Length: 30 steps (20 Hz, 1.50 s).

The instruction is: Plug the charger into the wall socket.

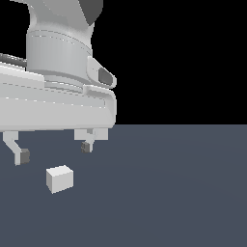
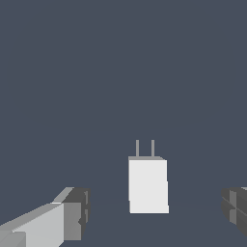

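Note:
The charger (image 1: 60, 178) is a small white-grey box lying on the dark grey-blue floor at the exterior view's lower left. In the wrist view the charger (image 2: 148, 185) shows two thin grey prongs sticking out of one end. My gripper (image 1: 53, 152) is open and empty, hovering a little above the charger, with its fingers spread wide. In the wrist view the gripper (image 2: 157, 214) has the box lying between the two fingertips, nearer to neither pad by touch. The wall socket is out of view in both frames.
The large white arm body (image 1: 53, 96) fills the upper left of the exterior view. The floor (image 1: 169, 193) stretches to the exterior view's right under a black background.

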Available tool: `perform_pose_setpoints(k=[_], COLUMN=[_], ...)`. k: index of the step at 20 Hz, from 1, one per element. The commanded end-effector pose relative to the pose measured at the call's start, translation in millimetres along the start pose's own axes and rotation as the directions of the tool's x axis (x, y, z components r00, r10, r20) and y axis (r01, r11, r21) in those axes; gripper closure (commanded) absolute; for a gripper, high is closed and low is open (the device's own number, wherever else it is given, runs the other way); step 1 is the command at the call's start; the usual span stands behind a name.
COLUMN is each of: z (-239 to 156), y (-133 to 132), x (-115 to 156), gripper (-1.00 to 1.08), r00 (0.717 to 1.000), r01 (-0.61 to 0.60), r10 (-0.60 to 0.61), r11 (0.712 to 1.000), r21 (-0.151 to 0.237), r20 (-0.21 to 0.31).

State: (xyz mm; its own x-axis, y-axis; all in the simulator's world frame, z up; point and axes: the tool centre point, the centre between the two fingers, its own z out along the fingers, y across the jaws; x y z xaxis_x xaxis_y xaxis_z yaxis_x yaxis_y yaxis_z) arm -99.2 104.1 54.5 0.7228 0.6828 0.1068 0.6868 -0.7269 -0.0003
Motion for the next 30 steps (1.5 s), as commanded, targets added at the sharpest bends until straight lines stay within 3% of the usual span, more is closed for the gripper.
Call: perform_pose_setpoints(k=[1, 13, 14, 30], z=[8.4, 42.4, 42.4, 38.2], y=[-0.6, -0.4, -0.4, 2.2], x=[-1.4, -5.3, -5.3, -0.2], gripper=[-0.92, -0.92, 1.08, 1.08], r00=[1.000, 1.000, 1.000, 1.000], r01=[0.001, 0.004, 0.004, -0.026], r10=[-0.001, -0.004, -0.004, 0.026], r11=[1.000, 1.000, 1.000, 1.000], r21=[0.000, 0.000, 0.000, -0.003], r20=[0.001, 0.000, 0.000, -0.001])
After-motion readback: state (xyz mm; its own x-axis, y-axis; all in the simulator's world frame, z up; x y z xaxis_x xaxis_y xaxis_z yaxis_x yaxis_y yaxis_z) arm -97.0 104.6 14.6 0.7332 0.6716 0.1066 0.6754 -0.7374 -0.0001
